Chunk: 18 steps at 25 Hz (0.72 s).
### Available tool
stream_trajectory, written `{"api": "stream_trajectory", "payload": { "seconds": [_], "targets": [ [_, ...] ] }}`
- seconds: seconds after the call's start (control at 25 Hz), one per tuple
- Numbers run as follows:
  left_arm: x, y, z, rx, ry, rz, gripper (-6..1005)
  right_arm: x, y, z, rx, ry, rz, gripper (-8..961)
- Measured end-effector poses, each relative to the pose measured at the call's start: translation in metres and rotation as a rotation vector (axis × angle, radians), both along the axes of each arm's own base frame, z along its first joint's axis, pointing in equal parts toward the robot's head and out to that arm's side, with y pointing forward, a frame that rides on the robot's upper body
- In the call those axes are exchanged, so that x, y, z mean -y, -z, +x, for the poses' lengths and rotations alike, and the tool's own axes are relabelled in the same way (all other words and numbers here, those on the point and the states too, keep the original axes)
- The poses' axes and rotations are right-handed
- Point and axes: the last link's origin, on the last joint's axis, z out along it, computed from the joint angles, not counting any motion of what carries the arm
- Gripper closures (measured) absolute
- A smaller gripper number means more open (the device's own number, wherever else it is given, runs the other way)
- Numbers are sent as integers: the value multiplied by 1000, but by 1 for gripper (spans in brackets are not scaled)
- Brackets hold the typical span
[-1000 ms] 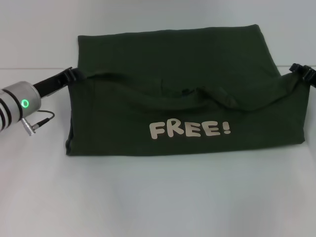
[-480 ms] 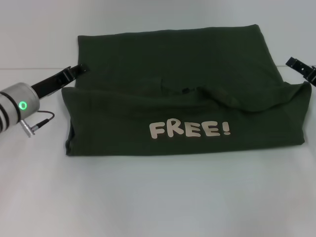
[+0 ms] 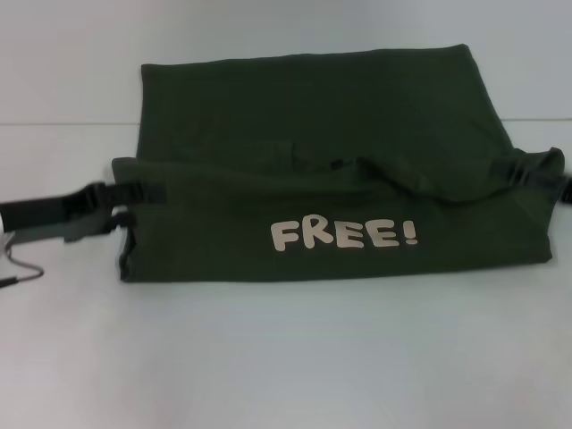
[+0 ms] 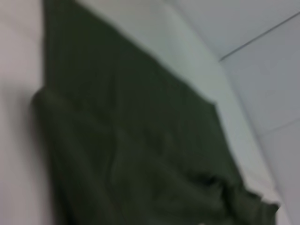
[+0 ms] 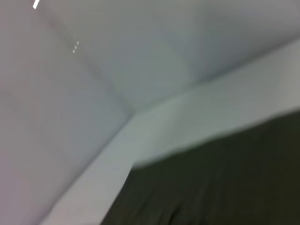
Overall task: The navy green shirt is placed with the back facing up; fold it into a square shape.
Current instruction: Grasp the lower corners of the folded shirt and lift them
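The large dark olive-green cloth T-shirt (image 3: 322, 161) lies half-folded, cream lettering up; left gripper (image 3: 134, 204) spread wide at its left edge; right gripper (image 3: 518, 170) at the right edge, spread I cannot tell.

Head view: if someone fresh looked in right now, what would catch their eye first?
The dark green shirt, spread wide across the middle of the white table, with its near part folded up so the cream "FREE!" lettering faces up. Next, the left gripper at the fold's left edge, one finger above the cloth, and the right gripper at its right edge.
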Motion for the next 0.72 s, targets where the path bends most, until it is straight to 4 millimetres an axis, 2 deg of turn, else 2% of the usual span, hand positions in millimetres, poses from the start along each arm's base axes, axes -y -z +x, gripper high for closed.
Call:
{"api": "stream_trajectory", "payload": {
  "seconds": [0.24, 0.72],
  "targets": [
    [9, 7, -10, -48, -53, -93, 152, 19, 13, -5, 97, -120, -181, 6],
    [6, 15, -19, -138, -53, -62, 152, 33, 29, -16, 135, -241, -287, 6]
  ]
}}
